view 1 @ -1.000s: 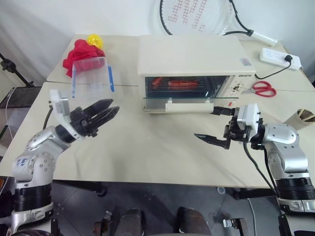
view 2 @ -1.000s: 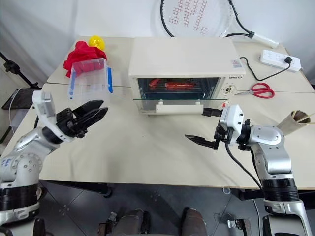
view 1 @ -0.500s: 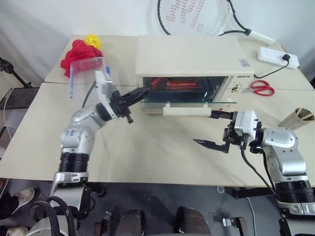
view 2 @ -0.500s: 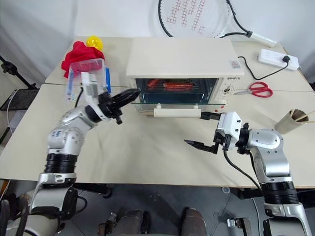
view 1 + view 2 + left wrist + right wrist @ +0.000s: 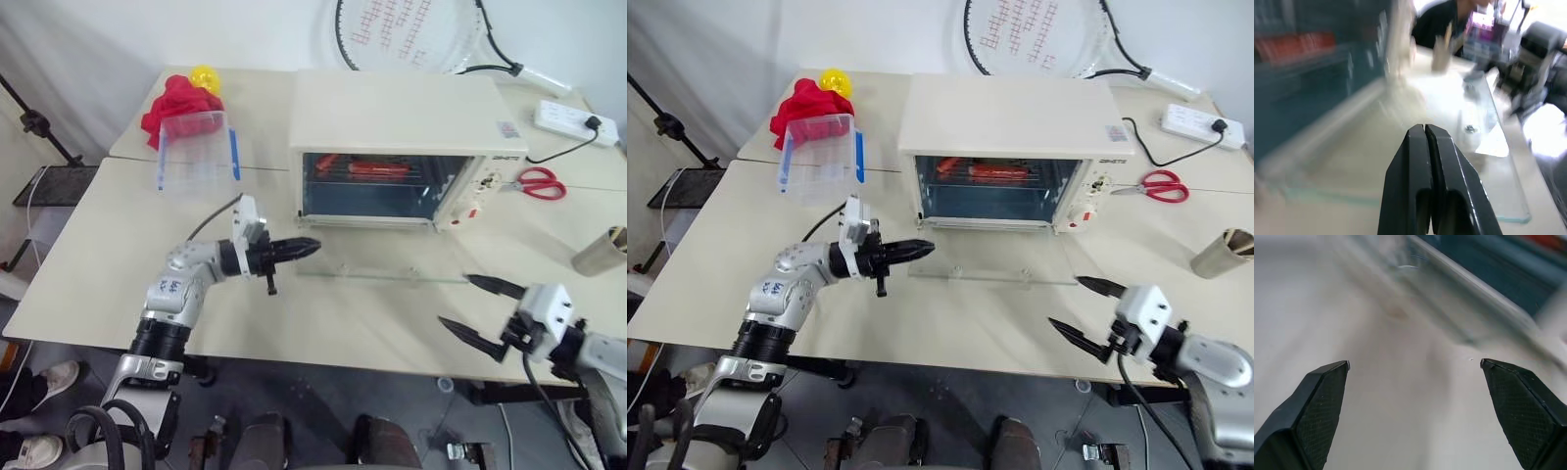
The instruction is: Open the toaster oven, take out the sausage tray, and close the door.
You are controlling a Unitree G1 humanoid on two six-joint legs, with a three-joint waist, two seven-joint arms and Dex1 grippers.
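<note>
Toaster oven (image 5: 1014, 147) at back of worktop (image 5: 735, 245), door (image 5: 989, 269) dropped flat, glass panel lying level in front. Sausage tray (image 5: 994, 174) inside on the rack. Left gripper (image 5: 921, 248), fingers clenched empty, by the door's left edge. Right gripper (image 5: 1087, 308), fingers released wide, near the door's right corner, apart from it.

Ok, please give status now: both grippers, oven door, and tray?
Left gripper shut, empty, at the left end of the door. Right gripper open, empty, near table edge. Door down flat. Sausage tray inside toaster oven. Nothing blocking.
</note>
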